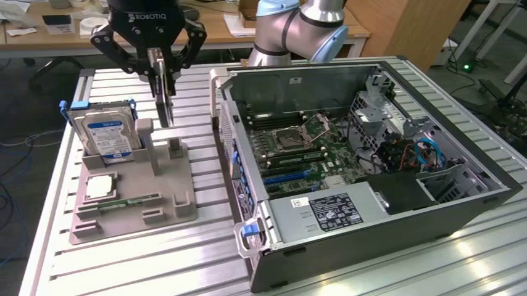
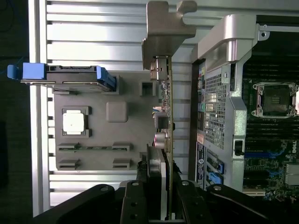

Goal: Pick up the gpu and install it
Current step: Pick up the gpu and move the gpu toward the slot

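The pick-up step looks done and the carry is in hand. At eleven o'clock in the exterior view the jaws are clenched on the top edge of the gpu (image 1: 165, 105), which hangs upright and edge-on above the grey fixture tray (image 1: 165, 213). Its lower edge appears just clear of the tray's uprights, though that is hard to tell for certain. The wrist view shows the card's silvery bracket (image 2: 164, 32) at the end away from the jaws.

The hard drive (image 1: 103, 132) stands in its cradle at nine o'clock from the card. The open computer case (image 1: 461, 209) lies on the worktop (image 1: 148, 265) at three o'clock from the tray, motherboard (image 1: 305, 154) exposed.

As I judge it, installing calls for keeping the card vertical and lining its bottom edge up with an expansion slot (image 1: 284, 179) — with the bracket facing the case's rear wall.
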